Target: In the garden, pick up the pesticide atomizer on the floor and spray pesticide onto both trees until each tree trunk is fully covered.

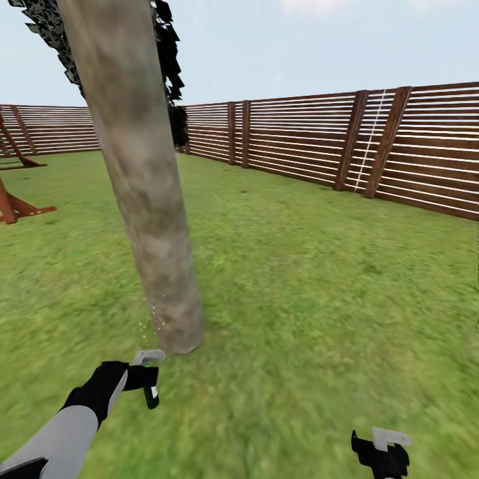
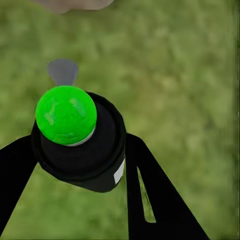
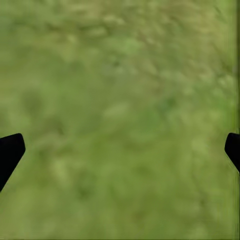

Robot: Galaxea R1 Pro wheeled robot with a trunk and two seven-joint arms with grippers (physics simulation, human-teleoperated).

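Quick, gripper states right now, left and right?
Left gripper: closed on the pesticide atomizer.
Right gripper: open, holding nothing, above grass.

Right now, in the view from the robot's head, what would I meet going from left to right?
Wooden play frame → left gripper holding the atomizer → tree trunk → right gripper → fence.

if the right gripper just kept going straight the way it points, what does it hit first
The lawn. The right gripper is open, holds nothing and looks straight at grass in its wrist view, with nothing between the fingertips and the ground. How far off the grass is cannot be judged.
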